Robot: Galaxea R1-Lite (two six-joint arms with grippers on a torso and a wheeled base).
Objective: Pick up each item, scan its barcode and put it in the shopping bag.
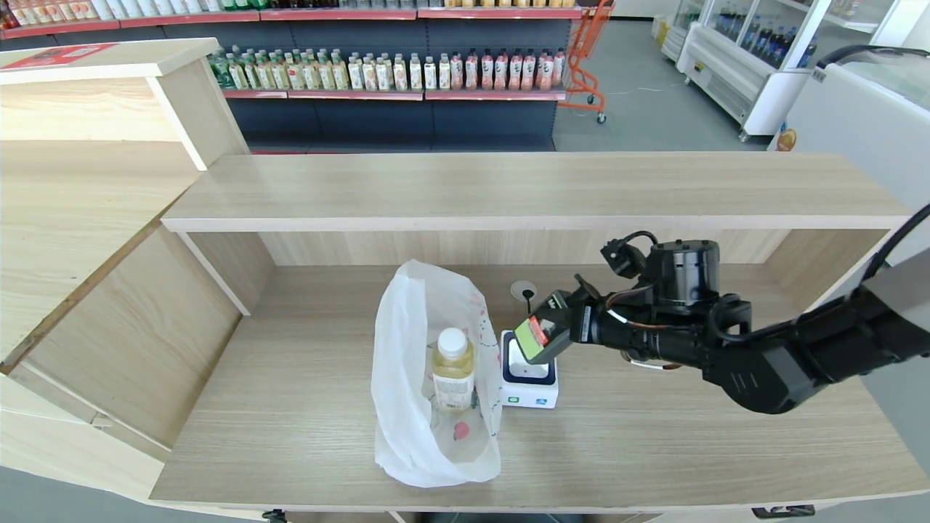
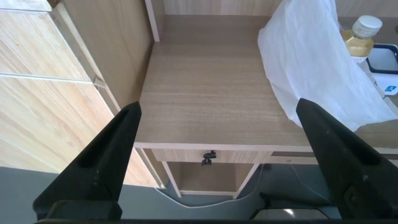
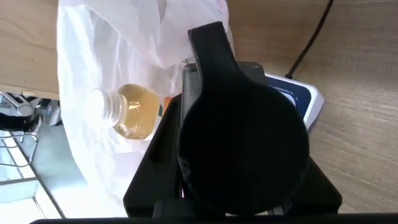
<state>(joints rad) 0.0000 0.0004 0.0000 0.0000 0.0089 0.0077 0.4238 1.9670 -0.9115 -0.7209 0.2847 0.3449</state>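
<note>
Just above the scanner [image 1: 530, 393], right jaws pinch the packet [image 1: 532, 337].

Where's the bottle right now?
Head view: the bottle stands upright inside the shopping bag, mid-counter, just left of the scanner where the right claw holds a green packet.

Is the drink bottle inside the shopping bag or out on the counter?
Inside: the bottle stands upright within the open white shopping bag.
</note>
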